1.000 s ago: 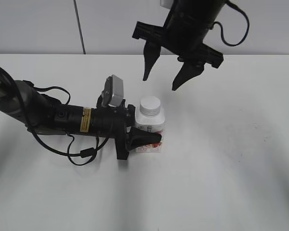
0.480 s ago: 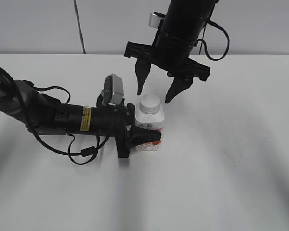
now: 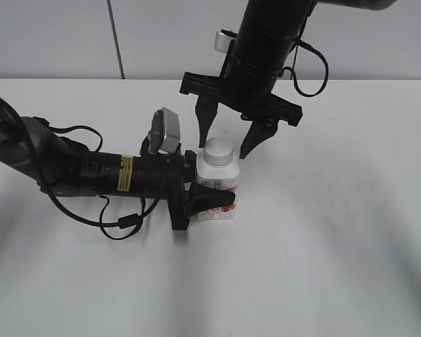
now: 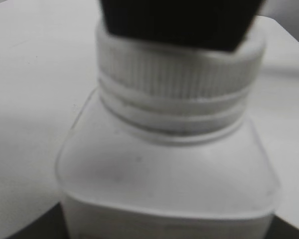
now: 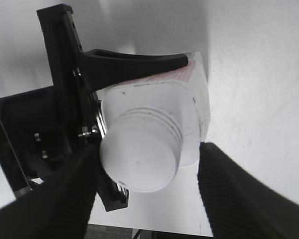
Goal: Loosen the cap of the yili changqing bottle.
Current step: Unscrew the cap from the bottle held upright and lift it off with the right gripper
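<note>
The bottle (image 3: 217,184) stood upright on the white counter (image 3: 337,225), its long axis vertical and the cap (image 3: 219,150) pointing straight up, the pink-red label at its lower front.

The left end effector (image 3: 209,201) lay low along the counter and was clenched on the bottle's lower body, one finger across the label face and the other behind. That hold looked meant to keep the bottle from spinning or tipping when the cap was turned: with the body pinned, any twist would go into the threads instead of the whole bottle. In the left wrist view the bottle's shoulder (image 4: 164,169) and the ribbed cap (image 4: 179,74) filled the picture, directly ahead of that end effector and very close.

The right end effector (image 3: 226,140) hung directly above, pointing down, its fingers spread wide. The cap sat just below and between the two fingertips (image 3: 203,137), one to each side, not touching. The right wrist view showed the same: the cap (image 5: 139,157) between the two dark pads (image 5: 234,194) but nearer the left one, with a clear gap only on the right. The spread seemed chosen so the fingers could drop past the cap's rim and close on its ribbed side, square to the bottle's axis.

The cap looked fully seated on the neck, so the loosening had not begun.
</note>
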